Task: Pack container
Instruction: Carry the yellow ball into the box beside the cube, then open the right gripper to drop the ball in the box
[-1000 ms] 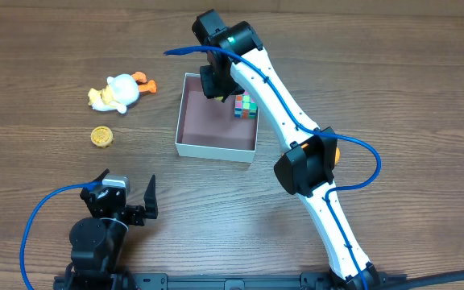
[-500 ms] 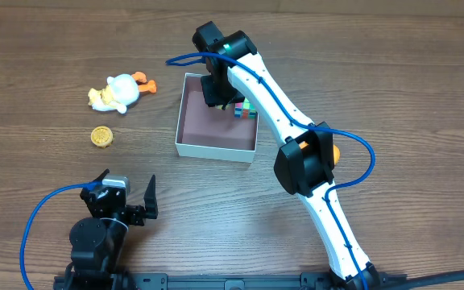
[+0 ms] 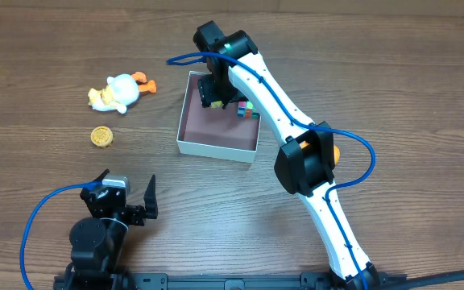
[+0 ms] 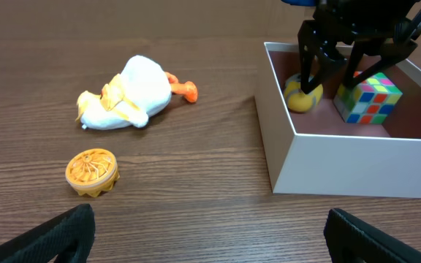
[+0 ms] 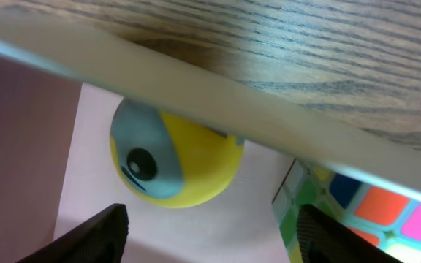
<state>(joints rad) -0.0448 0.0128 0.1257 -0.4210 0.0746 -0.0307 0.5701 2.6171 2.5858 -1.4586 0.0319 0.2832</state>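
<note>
Yellow one-eyed ball [image 5: 175, 164] now lies free in the container [image 3: 216, 147] at mid desk [image 3: 377, 64], beside the puzzle cube [image 4: 368, 97], the right end effector [image 5: 210, 237] having just spread wide off it: one more item packed.

In your right wrist view a blurred container wall [image 5: 196, 109] hides the top of the yellow ball [image 5: 188, 172], puzzle cube [image 5: 371, 212] clipped by the frame edge, overhead the right arm [image 3: 258, 80] covers that ball, orange object [image 3: 335, 151] behind its elbow unidentifiable
</note>
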